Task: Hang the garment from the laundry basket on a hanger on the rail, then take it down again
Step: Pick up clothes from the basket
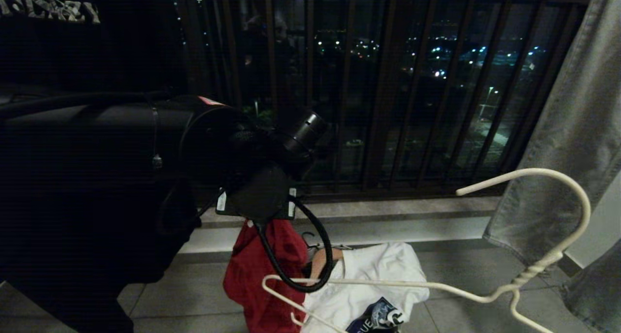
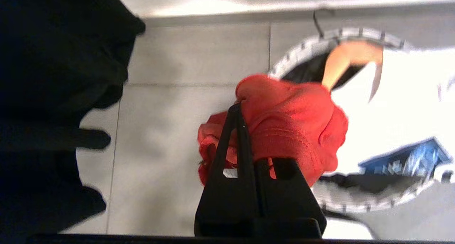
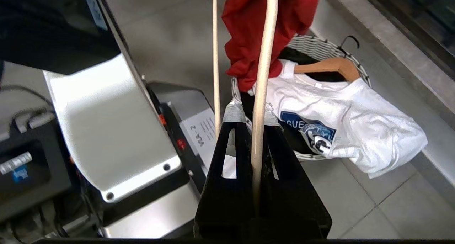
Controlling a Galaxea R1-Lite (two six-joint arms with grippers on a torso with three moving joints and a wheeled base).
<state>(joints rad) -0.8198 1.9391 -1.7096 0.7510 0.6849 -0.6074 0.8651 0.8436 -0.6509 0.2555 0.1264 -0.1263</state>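
Hanging from the left gripper [image 2: 239, 110] is one red garment [image 2: 284, 126]; we are seeing both fingers pressed together on a fold of its cloth, so the grip is fully closed on the fabric. In the head view the garment [image 1: 262, 279] is dangling below the left arm [image 1: 145, 139], just above and beside the one basket [image 3: 320, 46] on the tiled floor [image 1: 194, 294].

We are counting one white wire hanger [image 1: 533, 270], and the right gripper [image 3: 253, 114] is clamping one of its wire bars between closed fingers; a second bar of the same hanger is passing just beside the fingers. In the head view its hook is curving up at the right, in front of the one grey curtain [image 1: 572, 129], while its far shoulder is reaching toward the garment.

In the basket we are seeing one white T-shirt [image 3: 341, 126] with a dark blue print, draped over the rim and spilling onto the floor, and one wooden hanger [image 3: 328, 66] lying across the dark interior behind it.

Behind everything, dark window bars [image 1: 388, 90] are standing in a row against night lights.
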